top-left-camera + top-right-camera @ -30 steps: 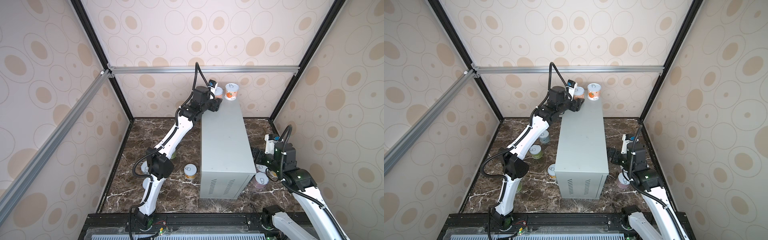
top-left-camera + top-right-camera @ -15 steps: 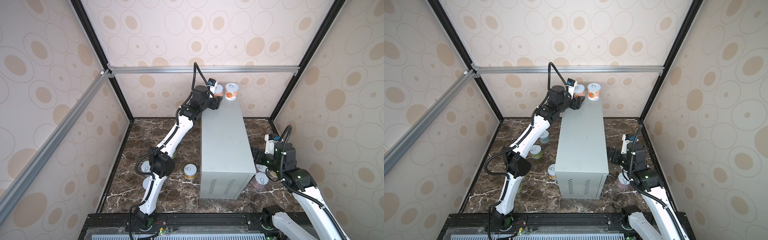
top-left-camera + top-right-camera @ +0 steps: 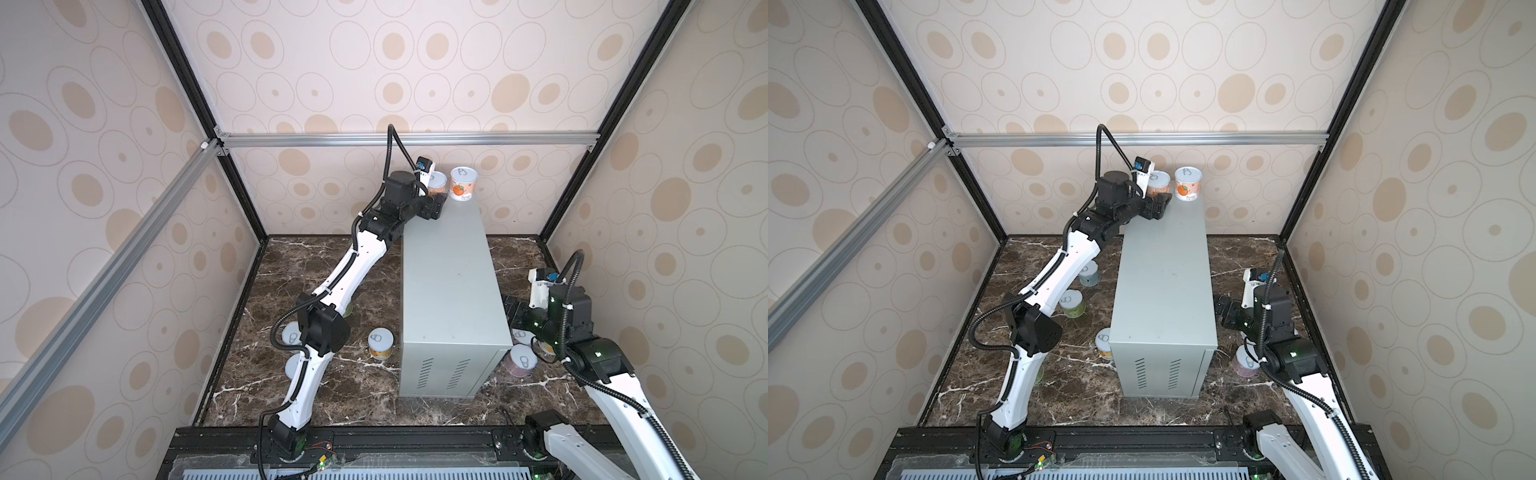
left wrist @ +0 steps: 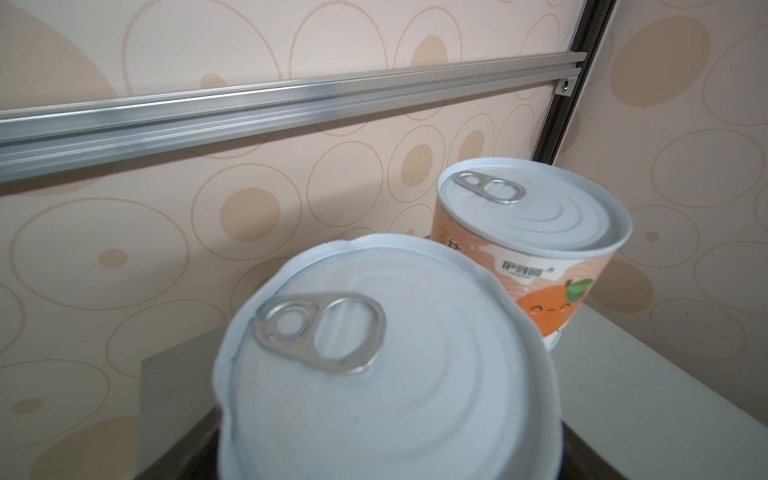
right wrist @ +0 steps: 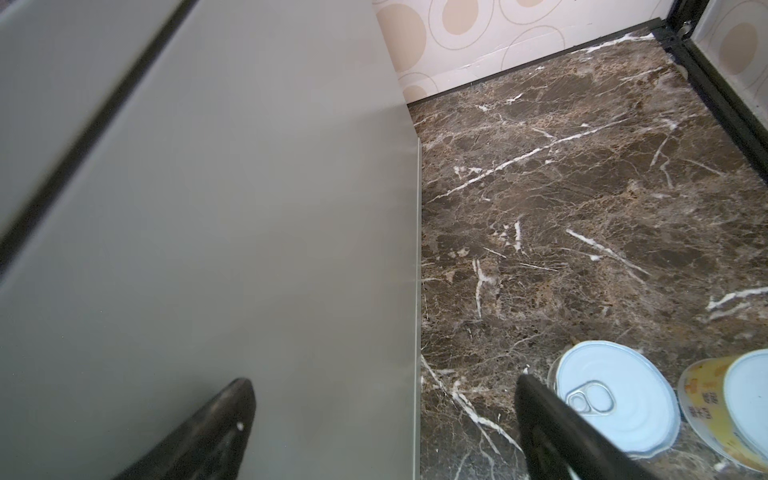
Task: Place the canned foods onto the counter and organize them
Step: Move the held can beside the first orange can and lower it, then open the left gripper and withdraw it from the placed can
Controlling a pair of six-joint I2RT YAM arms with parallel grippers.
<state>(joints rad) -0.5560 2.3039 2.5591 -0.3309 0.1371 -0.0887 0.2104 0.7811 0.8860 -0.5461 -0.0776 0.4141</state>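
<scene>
The counter [image 3: 449, 282] is a long grey box standing on the marble floor. Two cans stand at its far end: an orange-labelled can [image 3: 463, 183] and, beside it, a second can [image 3: 437, 183]. My left gripper [image 3: 438, 202] is at this second can. In the left wrist view its lid [image 4: 386, 374] fills the space at the jaws and hides the fingers, so the grip does not show. My right gripper [image 5: 386, 415] is open and empty, low beside the counter's right wall [image 5: 208, 208]. A can [image 5: 615, 399] stands just past one of its fingers.
More cans stand on the floor: one [image 3: 380, 343] by the counter's near-left corner, a pale blue can [image 3: 1088, 274] and a green can [image 3: 1072, 303] under the left arm, a pink can [image 3: 521, 361] and a yellow can [image 5: 731, 407] by the right arm. Walls enclose the cell.
Almost nothing differs. The left wrist has edged slightly at the counter's far end. The can at its jaws has shifted slightly too; the right arm stays in place.
</scene>
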